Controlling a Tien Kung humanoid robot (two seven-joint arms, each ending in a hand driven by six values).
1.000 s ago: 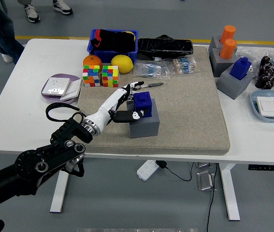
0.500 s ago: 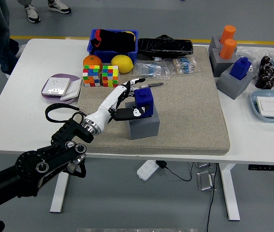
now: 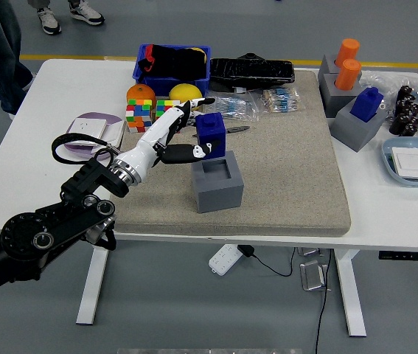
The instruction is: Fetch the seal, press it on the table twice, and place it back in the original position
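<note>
— What was the left hand point(image 3: 170, 140) doing?

— Its fingers were closed around the blue seal point(image 3: 210, 136), thumb low on the near side and the other fingers along the far side. The seal was lifted clear of the grey holder block point(image 3: 218, 181) and hung just above and behind the block's open socket.

— And where did the block sit?

— On the grey mat point(image 3: 282, 158), toward the mat's near left part, at the middle of the worktop point(image 3: 24, 158).

— What lay around it?

— Two colourful puzzle cubes point(image 3: 141, 116) stood just behind the hand, with an orange point(image 3: 141, 93) and a lemon point(image 3: 185, 91) beyond them, before a blue bin point(image 3: 172, 63) at the far edge. At the right edge another blue seal point(image 3: 367, 104) stood in a grey block, with two orange seals point(image 3: 348, 63) behind it.
</note>
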